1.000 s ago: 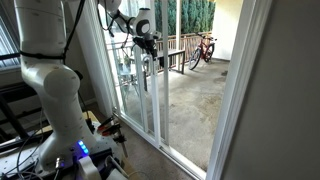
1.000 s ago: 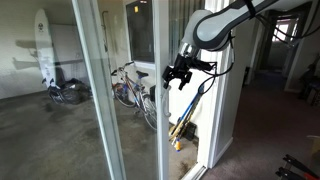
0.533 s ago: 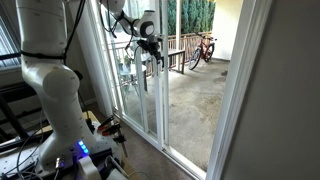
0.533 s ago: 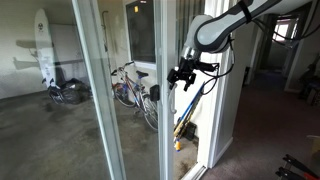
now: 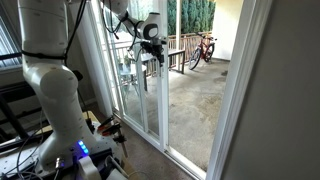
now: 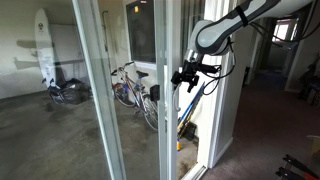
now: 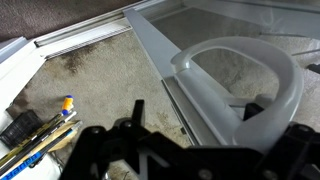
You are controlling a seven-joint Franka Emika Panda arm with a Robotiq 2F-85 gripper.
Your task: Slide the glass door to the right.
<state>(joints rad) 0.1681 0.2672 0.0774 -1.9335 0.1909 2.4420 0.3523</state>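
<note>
The glass door (image 5: 151, 100) is a tall clear panel in a narrow white frame; it also shows in an exterior view (image 6: 168, 130). Its white D-shaped pull handle (image 7: 238, 62) fills the right of the wrist view. My gripper (image 7: 195, 108) is at the handle, with one black finger left of the stile and the other behind the handle's curve. The fingers stand wide apart and do not clamp it. In both exterior views the gripper (image 5: 153, 46) (image 6: 186, 75) is at the door's stile at about chest height.
The floor track (image 7: 85, 35) runs along the door's foot. Sticks lean against the wall by the door. Bicycles (image 6: 130, 85) and a surfboard (image 6: 40, 45) stand behind the glass. A red bicycle (image 5: 203, 48) is on the patio. A wide white jamb (image 5: 238, 90) bounds the opening.
The gripper has moved a little sideways along the door line in both exterior views. The door's stile seems to have shifted slightly with it.
</note>
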